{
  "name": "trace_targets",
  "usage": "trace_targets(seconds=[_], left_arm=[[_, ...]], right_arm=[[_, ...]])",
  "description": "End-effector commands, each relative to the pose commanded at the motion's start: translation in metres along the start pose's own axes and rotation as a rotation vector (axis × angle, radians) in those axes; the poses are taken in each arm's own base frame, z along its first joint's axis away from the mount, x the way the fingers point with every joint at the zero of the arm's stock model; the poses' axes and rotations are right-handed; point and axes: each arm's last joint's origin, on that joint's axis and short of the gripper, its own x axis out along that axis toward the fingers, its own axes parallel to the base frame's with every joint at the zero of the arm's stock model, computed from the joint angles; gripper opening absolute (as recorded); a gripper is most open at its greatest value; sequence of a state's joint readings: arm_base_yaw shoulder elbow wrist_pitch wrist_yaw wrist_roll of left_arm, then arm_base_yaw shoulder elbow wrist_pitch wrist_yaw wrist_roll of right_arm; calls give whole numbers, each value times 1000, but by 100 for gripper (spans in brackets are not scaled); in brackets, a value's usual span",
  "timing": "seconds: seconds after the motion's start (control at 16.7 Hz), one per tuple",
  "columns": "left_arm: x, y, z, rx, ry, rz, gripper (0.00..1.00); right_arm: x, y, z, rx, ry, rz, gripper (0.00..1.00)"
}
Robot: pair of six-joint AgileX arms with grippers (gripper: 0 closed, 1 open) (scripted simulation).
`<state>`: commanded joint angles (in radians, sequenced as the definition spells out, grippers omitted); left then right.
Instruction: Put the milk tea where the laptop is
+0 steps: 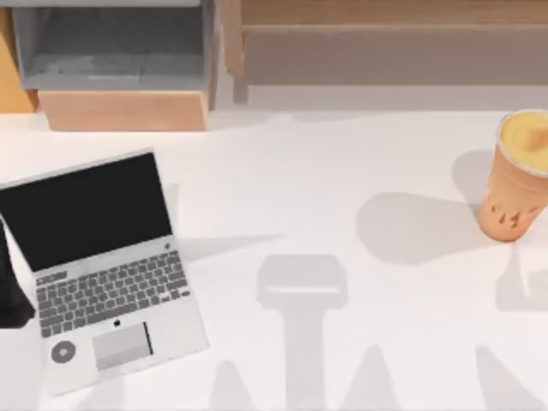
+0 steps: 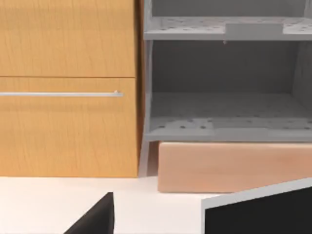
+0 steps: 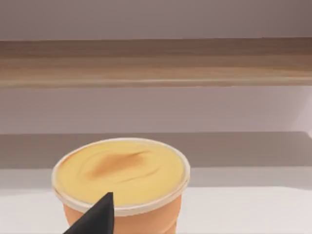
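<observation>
White desk [image 1: 360,154], seen from above. The milk tea [image 1: 518,175] is stood upright at the far right edge of the desk, well apart from the laptop [image 1: 103,270]. The cup is tapered, orange-tan, with small dark marks low on its side; it is filled to the rim with a pale yellow-orange top bearing a darker swirl, seen closely in the right wrist view [image 3: 121,170].

The laptop is laid open at the desk's left, screen black, dark grey keys, grey trackpad, a small round sticker beside the trackpad. Nothing is set on it.

Behind the laptop a grey open shelf unit [image 1: 111,43] is placed on a pale wood block [image 1: 124,110]; its compartments are seen bare in the left wrist view. A wooden cabinet [image 2: 68,87] with a metal bar handle is stood just beside it. A long wooden shelf [image 1: 385,43] is run along the back right.

A dark part of the left arm [image 1: 13,287] is seen at the left edge, beside the laptop. A dark fingertip [image 3: 95,217] is shown in front of the cup in the right wrist view. Whether either end effector is wide or narrow cannot be told.
</observation>
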<state>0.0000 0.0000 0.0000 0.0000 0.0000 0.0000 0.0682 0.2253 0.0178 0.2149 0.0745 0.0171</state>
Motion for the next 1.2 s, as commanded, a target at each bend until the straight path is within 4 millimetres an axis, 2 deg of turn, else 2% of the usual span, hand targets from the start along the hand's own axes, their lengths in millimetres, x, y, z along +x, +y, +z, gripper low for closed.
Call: trace_targets(seconds=[0.24, 0.6, 0.9, 1.2], left_arm=[[0, 0, 0, 0, 0, 0, 100], [0, 0, 0, 0, 0, 0, 100], [0, 0, 0, 0, 0, 0, 100], [0, 0, 0, 0, 0, 0, 100]], right_arm=[[22, 12, -6, 9, 57, 0, 100], [50, 36, -39, -12, 184, -7, 100], [60, 52, -60, -26, 217, -12, 100], [62, 57, -65, -24, 207, -13, 100]])
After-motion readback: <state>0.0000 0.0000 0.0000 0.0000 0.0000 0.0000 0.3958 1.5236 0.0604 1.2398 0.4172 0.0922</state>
